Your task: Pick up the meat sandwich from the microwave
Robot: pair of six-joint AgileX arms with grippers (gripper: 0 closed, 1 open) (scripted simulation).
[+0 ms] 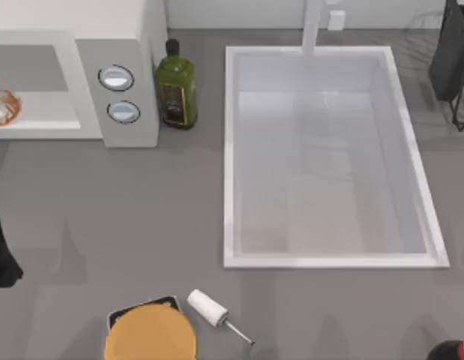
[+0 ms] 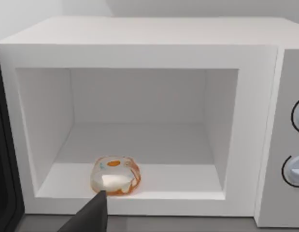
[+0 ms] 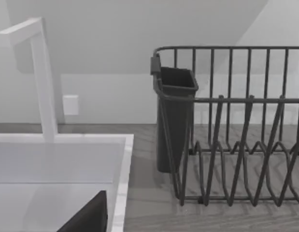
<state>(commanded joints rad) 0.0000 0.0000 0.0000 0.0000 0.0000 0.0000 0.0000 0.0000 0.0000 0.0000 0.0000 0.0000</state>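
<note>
The left gripper (image 2: 91, 215) shows as one dark finger (image 2: 96, 210) at the edge of the left wrist view, just in front of the sandwich; whether its jaws are wide or narrow cannot be told. It is aimed straight into the open microwave (image 2: 139, 53), which suggests a reach lined up on the food, with no grasp yet made. In the top view the left arm (image 1: 1, 255) is a dark shape at the table's left edge, in front of the microwave.

The sandwich (image 2: 115, 175) sits on the cavity floor, near the front lip and toward the left wall. It is small, roundish, orange-brown with pale glossy parts. Its place close to the opening should make it easy to reach without going deep inside. In the top view it appears at the far left, inside the cavity. The microwave door (image 2: 4, 169) stands open as a dark panel beside the cavity, so the way in is free.

The right gripper (image 3: 86, 217) is parked at the table's right, facing a dark dish rack (image 3: 231, 125) and the sink (image 3: 57, 159); its jaw state cannot be told either.

Beside the microwave's two dials (image 1: 119, 94) stands a green bottle (image 1: 175, 94). Right of that lies the white sink, with a tap (image 1: 312, 26) at its back. Near the front edge are a large orange disc (image 1: 151, 334) and a small white roller (image 1: 208, 307).
</note>
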